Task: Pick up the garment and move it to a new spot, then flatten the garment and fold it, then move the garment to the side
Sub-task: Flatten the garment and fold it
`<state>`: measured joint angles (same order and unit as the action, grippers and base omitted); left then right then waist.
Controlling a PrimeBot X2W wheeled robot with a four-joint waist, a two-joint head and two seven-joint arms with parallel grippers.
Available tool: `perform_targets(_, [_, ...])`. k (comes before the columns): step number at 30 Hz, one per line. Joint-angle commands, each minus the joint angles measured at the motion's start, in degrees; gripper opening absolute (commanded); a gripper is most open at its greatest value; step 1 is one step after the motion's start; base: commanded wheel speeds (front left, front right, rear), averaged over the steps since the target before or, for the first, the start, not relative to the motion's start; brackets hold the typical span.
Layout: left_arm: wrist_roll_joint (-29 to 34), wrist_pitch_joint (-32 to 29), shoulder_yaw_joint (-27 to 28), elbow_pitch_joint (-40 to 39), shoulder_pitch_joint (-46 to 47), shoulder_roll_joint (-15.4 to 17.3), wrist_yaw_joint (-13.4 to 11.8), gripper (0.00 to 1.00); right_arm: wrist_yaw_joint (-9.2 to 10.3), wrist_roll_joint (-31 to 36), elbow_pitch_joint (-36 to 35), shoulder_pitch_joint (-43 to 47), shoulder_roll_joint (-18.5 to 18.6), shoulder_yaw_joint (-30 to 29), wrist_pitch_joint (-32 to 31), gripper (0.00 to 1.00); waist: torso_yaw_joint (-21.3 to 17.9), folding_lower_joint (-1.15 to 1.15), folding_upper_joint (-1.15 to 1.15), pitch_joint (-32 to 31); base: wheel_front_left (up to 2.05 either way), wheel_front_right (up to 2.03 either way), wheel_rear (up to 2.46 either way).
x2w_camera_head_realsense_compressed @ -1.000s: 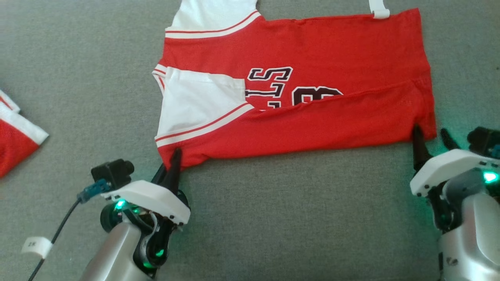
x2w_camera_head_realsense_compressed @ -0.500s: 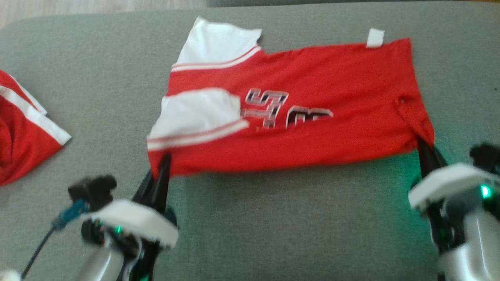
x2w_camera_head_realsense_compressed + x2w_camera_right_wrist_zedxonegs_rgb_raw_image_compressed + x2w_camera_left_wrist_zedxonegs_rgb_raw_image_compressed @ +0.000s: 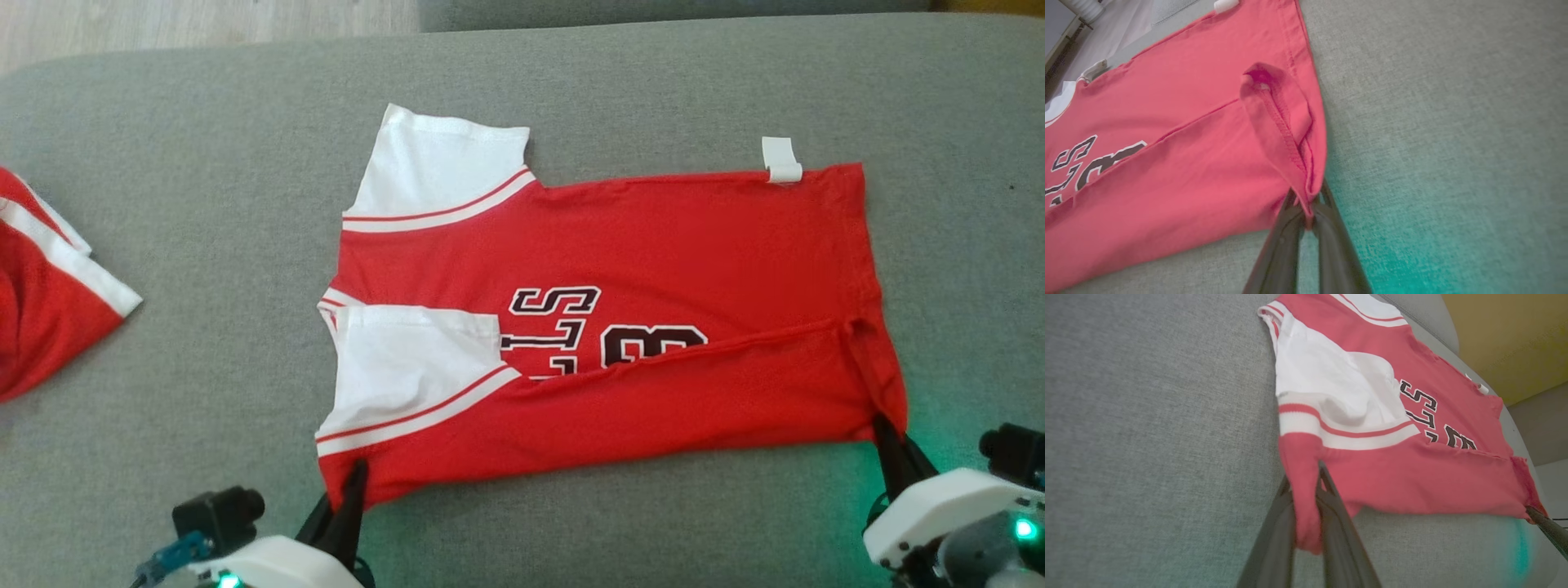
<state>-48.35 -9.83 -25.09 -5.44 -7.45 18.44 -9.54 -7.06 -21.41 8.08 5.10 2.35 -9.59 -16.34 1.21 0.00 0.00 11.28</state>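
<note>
The garment [image 3: 653,245] is a red jersey with white sleeves and dark lettering, spread on the grey cushion with its near edge folded over. My left gripper [image 3: 353,482] is shut on the near left corner of the garment [image 3: 1412,477], red cloth pinched between the dark fingers [image 3: 1278,522]. At the near right corner my right gripper [image 3: 888,433] is shut on the hem of the garment [image 3: 1167,163], and the cloth rises in a small peak above its fingers [image 3: 1286,232].
A second red and white cloth [image 3: 41,302] lies at the left edge of the grey cushion [image 3: 204,163]. A strip of wooden floor [image 3: 204,20] shows beyond the cushion's far edge. A white tag [image 3: 781,159] sticks out of the garment's far hem.
The right gripper has gone from open to shut on the near right corner. The head camera has tilted up, and the garment has been pulled towards the near side. The left grip is unchanged.
</note>
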Motion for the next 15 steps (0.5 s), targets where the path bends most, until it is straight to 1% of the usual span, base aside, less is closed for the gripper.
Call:
perform_targets(1, [0.08,0.19,1.73,-1.27,1.67,0.75,0.19,0.22,-0.43,0.14,-2.15,0.19,0.53,1.11,0.0,1.0,-0.1,0.0,0.0,-0.05,0.0,0.0,0.0])
perform_targets(2, [0.47,0.41,1.85,-0.98,2.0,1.09,0.27,0.91,-0.43,0.01,-2.3,0.47,0.53,1.21,-0.1,1.0,-0.18,0.0,0.0,-0.05,0.0,0.0,0.0])
perform_targets(3, [0.72,0.65,2.12,-0.82,2.43,1.32,0.27,1.0,-0.43,-0.06,-2.59,0.75,0.53,1.28,-0.2,1.0,-0.26,0.0,0.0,-0.04,0.0,0.0,0.0])
perform_targets(6, [1.81,1.44,3.17,-1.42,4.66,2.39,0.45,1.0,-0.43,-0.06,-4.31,1.35,0.53,0.58,0.19,1.0,-0.59,0.0,0.0,0.24,0.0,0.0,0.0])
perform_targets(9, [3.35,1.05,4.31,-2.94,8.91,4.44,0.92,1.0,-0.43,0.31,-7.45,0.74,0.53,-0.79,1.24,1.0,-1.05,0.0,0.0,0.94,0.0,0.0,0.0])
perform_targets(15, [6.62,-3.33,6.38,-4.68,24.6,9.2,2.64,1.0,-0.43,2.67,-13.6,-5.24,0.53,-1.45,1.7,1.0,-2.6,0.0,0.0,4.11,0.0,0.0,0.0])
